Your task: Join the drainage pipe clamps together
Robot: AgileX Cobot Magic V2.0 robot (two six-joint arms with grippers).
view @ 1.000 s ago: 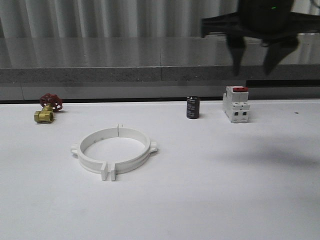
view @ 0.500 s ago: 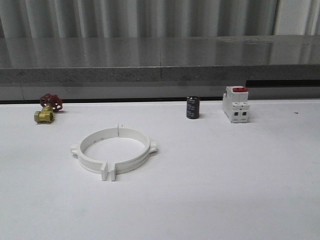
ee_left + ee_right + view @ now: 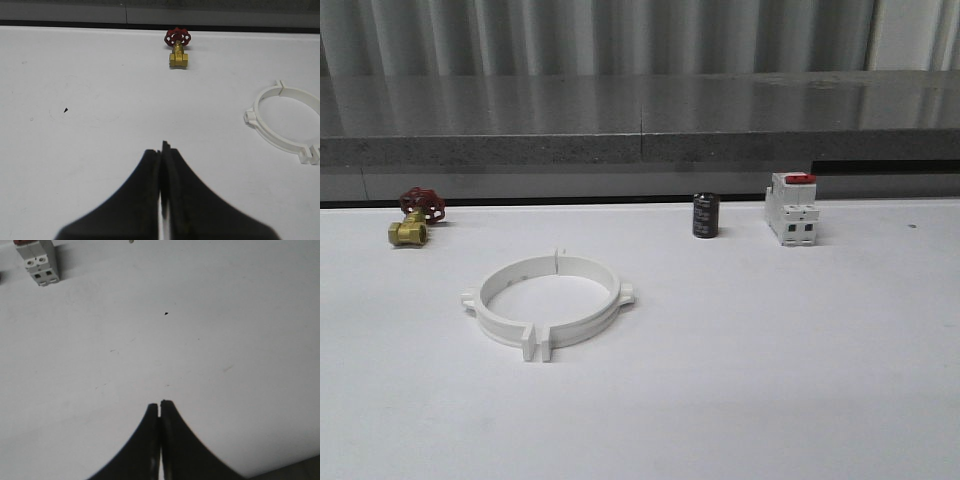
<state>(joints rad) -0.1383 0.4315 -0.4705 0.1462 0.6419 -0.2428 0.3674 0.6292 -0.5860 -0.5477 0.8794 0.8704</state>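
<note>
Two white pipe clamp halves [image 3: 548,303] lie flat on the white table [image 3: 770,380], left of centre, end tabs meeting at the near and far sides so they form one ring; a thin slot shows between the near tabs, can't tell if they are locked. Brass valve with red handwheel [image 3: 414,218] sits at far left near the table's back edge, well apart from the ring. Black cylinder [image 3: 706,215] stands upright at back centre, white breaker with red top [image 3: 793,208] just to its right. Left gripper [image 3: 161,150] clenched, fingers pressed together, holding nothing, above bare table with the ring and valve ahead. Right gripper [image 3: 159,405] also clenched and empty, over bare table, breaker far off.
</note>
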